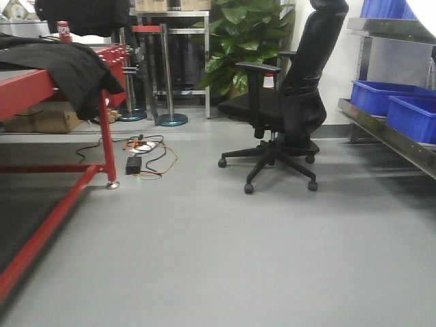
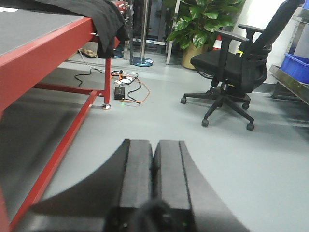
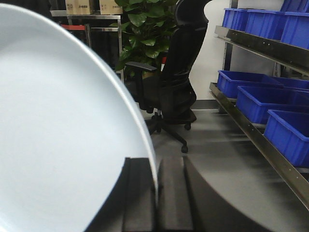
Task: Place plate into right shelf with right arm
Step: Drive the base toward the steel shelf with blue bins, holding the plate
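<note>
Floor (image 1: 204, 259) takes up most of our view: smooth, pale grey, lightly glossy, running back to a white wall. On our left stands the red-framed table (image 1: 27, 88), dark on top, with a black cloth (image 1: 61, 65) draped over its corner. On our right we have the right shelf (image 3: 251, 130), shiny steel beams on two levels, carrying blue bins (image 3: 263, 101) in rows above and below. Between the two, out on the open floor, sits a black office chair (image 1: 300, 88) on castors, and behind it a leafy green plant (image 1: 245, 34) near the back wall.

Now the plate (image 3: 53, 135): glossy white with a faint blue tint, filling the left half of the right wrist view, held up by its edge and well apart from the shelf. Its rim runs down between the pads of the right gripper (image 3: 157, 166), which is clamped onto it. In the left wrist view, the left gripper (image 2: 153, 147) has its pads pressed together with nothing between them, high above the floor near the table's red frame.

Smaller things: two stanchion posts (image 1: 167, 75) at the back, a tangle of orange and black cables (image 1: 146, 153) by the table foot, and cardboard boxes (image 3: 91, 6) on a far rack, with dark print too small for us to read.
</note>
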Robot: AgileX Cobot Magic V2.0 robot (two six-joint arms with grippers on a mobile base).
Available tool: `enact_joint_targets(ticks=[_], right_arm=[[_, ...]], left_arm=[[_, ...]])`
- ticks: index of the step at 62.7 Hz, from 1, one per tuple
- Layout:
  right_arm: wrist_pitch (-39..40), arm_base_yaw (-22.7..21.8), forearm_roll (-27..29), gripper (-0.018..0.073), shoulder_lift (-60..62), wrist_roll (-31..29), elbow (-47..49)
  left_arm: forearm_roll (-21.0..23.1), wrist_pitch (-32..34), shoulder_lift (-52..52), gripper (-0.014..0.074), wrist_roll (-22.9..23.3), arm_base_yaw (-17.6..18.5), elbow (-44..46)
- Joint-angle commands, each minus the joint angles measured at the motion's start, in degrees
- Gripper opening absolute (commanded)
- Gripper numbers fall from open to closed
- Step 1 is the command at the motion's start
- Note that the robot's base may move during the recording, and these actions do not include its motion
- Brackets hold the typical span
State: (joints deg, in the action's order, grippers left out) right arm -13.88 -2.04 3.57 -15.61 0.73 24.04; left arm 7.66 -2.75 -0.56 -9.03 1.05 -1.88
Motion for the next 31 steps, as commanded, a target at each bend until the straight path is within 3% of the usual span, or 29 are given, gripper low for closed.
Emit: enact_joint_targets(ticks=[1, 31], right_arm=[[5.27, -0.44, 0.05, 0.0052, -0.41, -0.30, 1.72], [5.24, -0.44, 0.05, 0.0052, -0.41, -0.30, 1.72]], left_arm=[[0.47, 5.16, -0.59, -0.0128, 0.40, 0.11, -0.59], [0.47, 5.16, -0.59, -0.0128, 0.40, 0.11, -0.59]])
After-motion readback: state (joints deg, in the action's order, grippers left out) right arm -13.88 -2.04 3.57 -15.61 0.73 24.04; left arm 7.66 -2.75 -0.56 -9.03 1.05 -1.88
